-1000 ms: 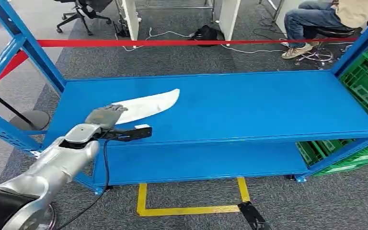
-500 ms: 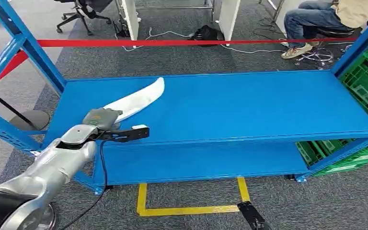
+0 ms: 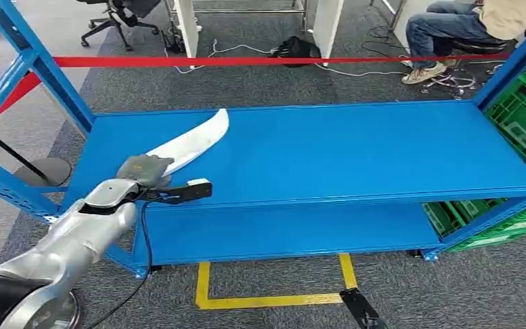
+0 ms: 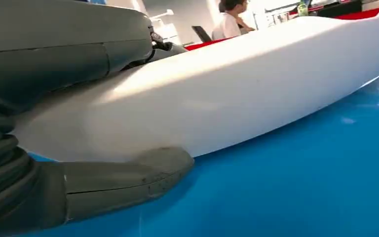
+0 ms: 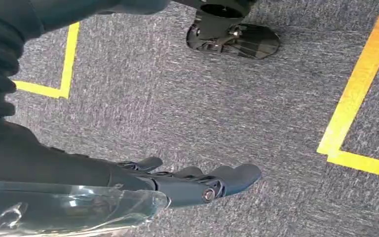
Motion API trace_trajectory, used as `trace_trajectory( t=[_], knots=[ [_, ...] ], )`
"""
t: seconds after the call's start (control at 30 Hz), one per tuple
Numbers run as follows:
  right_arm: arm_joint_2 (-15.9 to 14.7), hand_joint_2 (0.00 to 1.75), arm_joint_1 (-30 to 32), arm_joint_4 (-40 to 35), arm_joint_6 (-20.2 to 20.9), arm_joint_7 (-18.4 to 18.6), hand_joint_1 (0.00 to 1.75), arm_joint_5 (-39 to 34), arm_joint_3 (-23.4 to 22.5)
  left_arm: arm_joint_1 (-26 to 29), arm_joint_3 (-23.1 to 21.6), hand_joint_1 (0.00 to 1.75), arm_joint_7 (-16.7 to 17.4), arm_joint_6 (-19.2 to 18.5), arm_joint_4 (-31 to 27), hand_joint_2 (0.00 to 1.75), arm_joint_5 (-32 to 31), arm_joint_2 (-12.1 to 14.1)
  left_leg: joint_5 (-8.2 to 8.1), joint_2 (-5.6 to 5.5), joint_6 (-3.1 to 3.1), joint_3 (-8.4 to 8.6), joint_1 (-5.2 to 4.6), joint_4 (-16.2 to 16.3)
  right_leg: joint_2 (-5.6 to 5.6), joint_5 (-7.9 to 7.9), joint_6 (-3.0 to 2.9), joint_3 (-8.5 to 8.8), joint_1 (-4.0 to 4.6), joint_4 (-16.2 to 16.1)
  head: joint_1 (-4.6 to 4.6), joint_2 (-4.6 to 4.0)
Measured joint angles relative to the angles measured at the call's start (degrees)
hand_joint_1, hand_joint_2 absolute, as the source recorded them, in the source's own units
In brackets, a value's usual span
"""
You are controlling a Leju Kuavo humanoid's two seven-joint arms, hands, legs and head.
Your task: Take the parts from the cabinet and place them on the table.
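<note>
Left hand (image 3: 145, 168) grips the near end of the part (image 3: 193, 140): a long, smooth white curved blade shape, tapering to a point. Part lies flat on the glossy blue metal shelf (image 3: 356, 151), toward its left end, thumb (image 4: 128, 178) under its edge. Right hand (image 5: 197, 183) hangs over grey carpet, fingers extended, holding nothing.

An office-like workspace is serving as a robot test area: grey carpet (image 3: 260, 89) is covering the floor, with yellow floor tape (image 3: 274, 298) marking a bay. A blue steel rack (image 3: 356, 151), green crates (image 3: 524, 116), a red barrier tape (image 3: 246, 61) and a seated person (image 3: 466, 27) are sharing the room.
</note>
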Motion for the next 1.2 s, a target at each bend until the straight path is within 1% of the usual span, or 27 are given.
trace_trajectory(
  t=[0.17, 0.3, 0.4, 0.5, 0.73, 0.77, 0.8, 0.87, 0.97, 1.03, 1.13, 1.17, 1.2],
  knots=[
    [0.00, 1.75, 0.02, 0.00, 0.00, -0.02, 0.00, -0.31, 0.07, 0.90, 0.83, 1.75, -0.02, 0.37, -1.16, 1.75, 0.00, -0.04, 0.00, 0.00, 0.00, 0.00, 0.00, 0.00, 0.00, 0.00, 0.00, -0.01, 0.00, 0.00, 0.00, 0.00],
    [0.00, 1.75, 0.09, 0.00, -0.02, -0.02, 0.00, -0.33, 0.31, 1.79, 1.93, 1.75, -1.60, 0.96, -2.34, 1.75, 1.40, -0.13, 0.00, 0.00, 0.00, 0.00, 0.00, 0.00, -0.01, 0.00, 0.00, -0.01, 0.00, 0.00, 0.00, 0.00],
    [0.00, 1.75, 0.17, 0.00, -0.09, -0.02, 0.00, -0.46, 0.37, 3.37, 3.19, 1.75, -3.38, 2.31, -4.73, 1.75, 3.18, -0.57, 0.00, 0.00, 0.00, -0.01, 0.00, 0.00, 0.00, 0.00, 0.00, -0.01, 0.00, 0.00, 0.00, 0.00],
    [0.00, 1.75, 0.37, 0.00, -0.26, -0.02, 0.00, -0.50, 0.37, 5.76, 4.59, 1.75, -5.51, 3.13, -8.54, 1.75, 5.61, -1.33, 0.00, 0.00, 0.00, -0.04, 0.00, 0.00, 0.00, 0.00, 0.00, -0.04, 0.00, 0.00, 0.02, 0.00],
    [0.00, 1.75, 0.63, 0.00, -0.44, -0.09, 0.00, -0.53, 0.42, 8.04, 5.84, 1.75, -6.03, 3.13, -12.68, 1.75, 6.34, -2.12, 0.00, 0.00, 0.00, -0.08, 0.00, 0.00, -0.01, 0.00, 0.00, -0.09, 0.00, 0.00, 0.00, 0.00],
    [0.00, 1.75, 0.63, 0.00, -0.44, -0.11, 0.00, -0.55, 0.42, 8.41, 6.03, 1.75, -6.87, 3.17, -13.33, 1.75, 7.42, -2.27, 0.00, 0.00, 0.00, -0.08, 0.00, 0.00, 0.00, 0.00, 0.00, -0.09, 0.00, 0.00, 0.00, 0.00],
    [0.00, 1.75, 0.67, 0.00, -0.48, -0.11, 0.00, -0.64, 0.42, 9.17, 6.52, 1.75, -8.75, 3.32, -14.50, 1.75, 9.93, -2.51, 0.00, 0.00, 0.00, -0.08, 0.00, 0.00, 0.01, 0.00, 0.00, -0.11, 0.00, 0.00, -0.02, 0.00],
    [0.00, 1.75, 0.84, 0.00, -0.68, -0.15, 0.00, -0.77, 0.42, 11.44, 7.85, 1.75, -12.58, 2.75, -19.09, 1.75, 15.84, -3.74, 0.00, 0.00, 0.00, -0.10, 0.00, 0.00, -0.01, 0.00, 0.00, -0.12, 0.00, 0.00, 0.02, 0.00],
    [0.00, 1.75, 0.96, 0.00, -0.85, -0.26, 0.00, -0.96, 0.42, 15.98, 8.66, 1.75, -17.50, -1.72, -30.40, 1.75, 26.77, -6.42, -0.02, 0.00, 0.01, -0.18, -0.01, 0.00, 0.02, 0.00, 0.00, -0.18, -0.01, -0.01, 0.00, 0.00],
    [0.00, 1.75, 1.17, 0.00, -0.94, -0.28, 0.00, -1.01, 0.42, 19.25, 8.64, 1.75, -20.26, -3.59, -38.78, 1.75, 33.89, -8.78, -0.02, 0.01, 0.02, -0.28, -0.02, 0.00, 0.02, 0.00, 0.00, -0.27, -0.02, -0.02, 0.02, 0.00],
    [0.00, 1.75, 1.52, 0.00, -1.03, -0.31, 0.00, -1.03, 0.42, 24.12, 7.67, 1.75, -24.07, -6.47, -50.97, 1.75, 41.52, -11.54, -0.07, 0.00, 0.06, -0.35, -0.06, 0.00, 0.01, -0.01, 0.01, -0.35, -0.05, -0.03, 0.00, 0.00],
    [0.00, 1.75, 1.66, 0.00, -1.03, -0.31, 0.00, -1.03, 0.42, 25.91, 6.74, 1.75, -25.63, -7.82, -55.17, 1.75, 44.85, -12.69, -0.07, 0.01, 0.06, -0.37, -0.06, 0.00, 0.00, -0.01, 0.01, -0.36, -0.05, -0.04, 0.00, 0.00],
    [0.00, 1.75, 1.74, 0.00, -1.05, -0.28, 0.00, -1.05, 0.39, 27.40, 5.78, 1.75, -26.81, -8.89, -58.28, 1.75, 47.64, -13.22, -0.08, 0.01, 0.06, -0.38, -0.06, 0.00, 0.00, -0.01, 0.01, -0.37, -0.05, -0.04, 0.02, 0.00]
  ],
)
